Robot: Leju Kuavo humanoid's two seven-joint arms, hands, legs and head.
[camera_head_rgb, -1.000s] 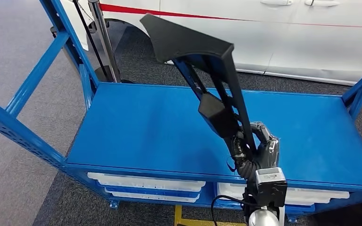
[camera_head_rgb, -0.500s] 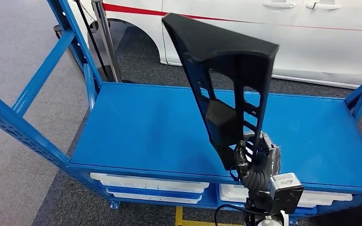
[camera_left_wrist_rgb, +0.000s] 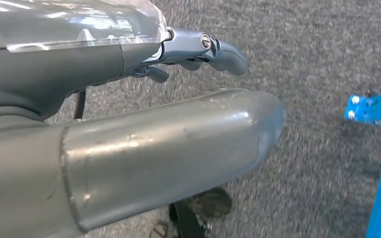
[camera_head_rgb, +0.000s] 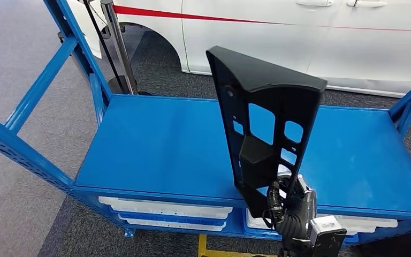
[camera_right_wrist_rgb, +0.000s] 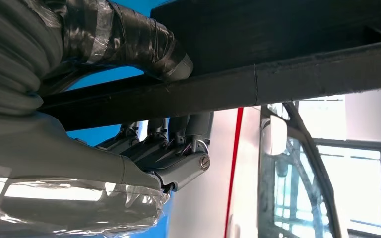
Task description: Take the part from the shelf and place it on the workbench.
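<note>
Gripping the part (camera_head_rgb: 267, 128) by its narrow lower end, our right hand (camera_head_rgb: 291, 201) is wrapped tight; we judge it stiff, top-heavy.

Black perforated part (camera_head_rgb: 265, 123), upright, narrow end down, above blue workbench (camera_head_rgb: 160, 144)

Grey ribbed cover (camera_right_wrist_rgb: 10, 64), seemingly taped
</note>
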